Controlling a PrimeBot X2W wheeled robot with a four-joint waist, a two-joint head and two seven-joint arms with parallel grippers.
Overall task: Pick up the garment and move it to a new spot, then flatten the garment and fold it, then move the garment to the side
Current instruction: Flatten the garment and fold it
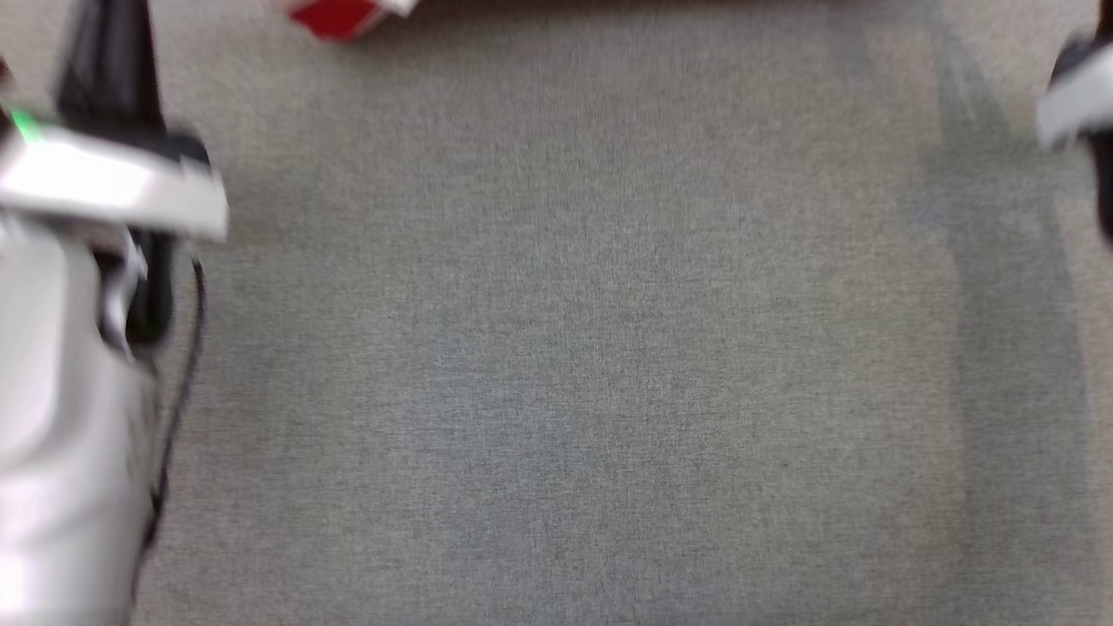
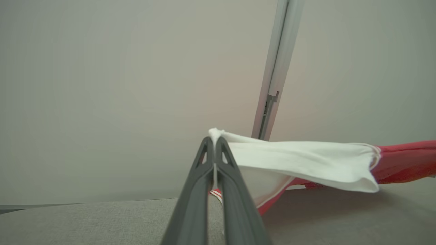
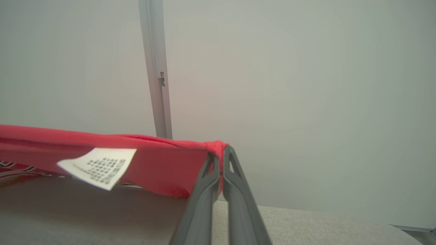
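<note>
The garment is red with a white sleeve and hangs stretched between my two grippers, above the grey surface. In the left wrist view my left gripper (image 2: 215, 136) is shut on the tip of the white sleeve (image 2: 299, 163), and the red body (image 2: 405, 160) runs off to the right. In the right wrist view my right gripper (image 3: 221, 153) is shut on a red edge of the garment (image 3: 160, 170), from which a white care label (image 3: 98, 166) dangles. A scrap of the red garment (image 1: 339, 16) peeks in at the head view's top edge.
A grey fabric surface (image 1: 574, 348) lies below in the blurred head view. My pale left arm (image 1: 78, 348) is at its left edge and my right arm (image 1: 1078, 104) at its upper right. Behind the garment stand a pale wall and an upright metal post (image 2: 276, 68).
</note>
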